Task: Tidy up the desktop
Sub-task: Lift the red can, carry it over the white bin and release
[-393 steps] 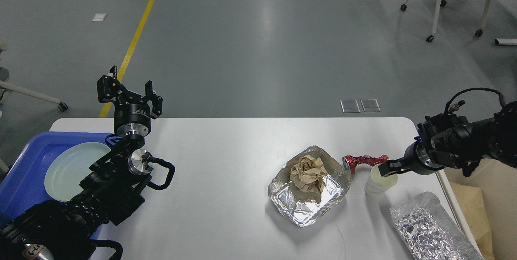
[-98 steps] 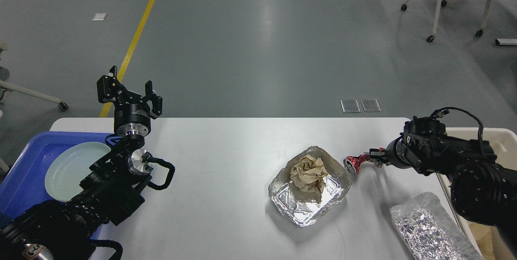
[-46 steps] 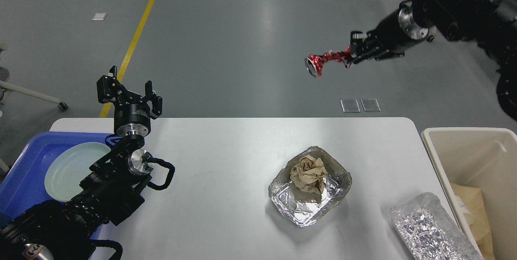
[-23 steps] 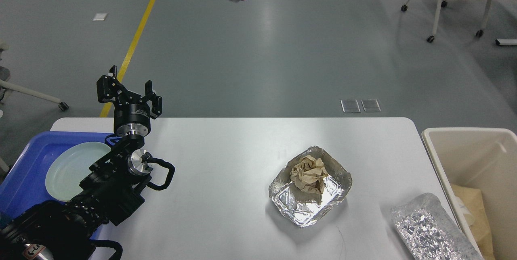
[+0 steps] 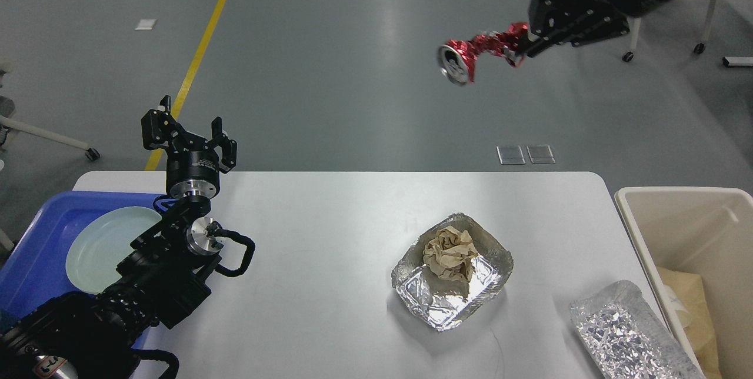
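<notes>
A yellow floor line [image 5: 200,49] runs diagonally across the grey floor in the upper left of the frame, with a small white patch [image 5: 145,25] lying to its left. Two metal floor plates [image 5: 525,154] sit side by side right of centre. A wheeled chair [image 5: 670,2] stands in the upper right corner.

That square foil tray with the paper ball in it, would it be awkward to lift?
Probably light: the foil tray looks thin and holds only crumpled brown paper. Its wrinkled rim suggests it would bend under a pinch. The loose paper might tumble out if it tilts.
</notes>
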Controlling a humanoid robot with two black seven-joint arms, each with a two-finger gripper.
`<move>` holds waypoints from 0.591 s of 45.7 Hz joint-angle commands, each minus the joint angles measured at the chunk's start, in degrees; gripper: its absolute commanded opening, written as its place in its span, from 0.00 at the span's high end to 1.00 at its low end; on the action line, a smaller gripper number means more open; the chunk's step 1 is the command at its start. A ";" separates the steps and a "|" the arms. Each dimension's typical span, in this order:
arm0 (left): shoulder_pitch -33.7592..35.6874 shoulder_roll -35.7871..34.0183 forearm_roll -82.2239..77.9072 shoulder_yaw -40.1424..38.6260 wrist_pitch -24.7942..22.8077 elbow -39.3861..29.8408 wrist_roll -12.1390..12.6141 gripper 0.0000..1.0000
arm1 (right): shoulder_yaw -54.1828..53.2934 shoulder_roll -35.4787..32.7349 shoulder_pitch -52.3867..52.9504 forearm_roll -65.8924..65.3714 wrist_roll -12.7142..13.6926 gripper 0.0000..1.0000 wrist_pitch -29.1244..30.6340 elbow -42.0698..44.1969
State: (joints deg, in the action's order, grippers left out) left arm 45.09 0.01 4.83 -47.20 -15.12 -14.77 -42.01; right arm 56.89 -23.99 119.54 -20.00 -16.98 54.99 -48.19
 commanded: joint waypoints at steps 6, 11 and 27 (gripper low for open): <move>0.00 -0.01 0.00 0.00 0.00 0.00 0.00 0.00 | 6.82 0.52 -22.31 -3.47 0.01 1.00 0.01 17.50; 0.00 -0.01 0.00 0.00 0.00 0.00 0.00 0.00 | 11.65 0.61 -30.14 -3.47 0.01 1.00 -1.37 24.88; 0.00 -0.01 0.00 0.00 0.00 0.00 0.00 0.00 | 30.46 0.52 -47.37 -3.29 0.19 0.80 -15.96 35.00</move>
State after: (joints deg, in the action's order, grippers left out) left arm 45.09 0.00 4.83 -47.20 -15.12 -14.77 -42.01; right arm 82.14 -23.46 77.37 -23.23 -16.83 44.04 -15.62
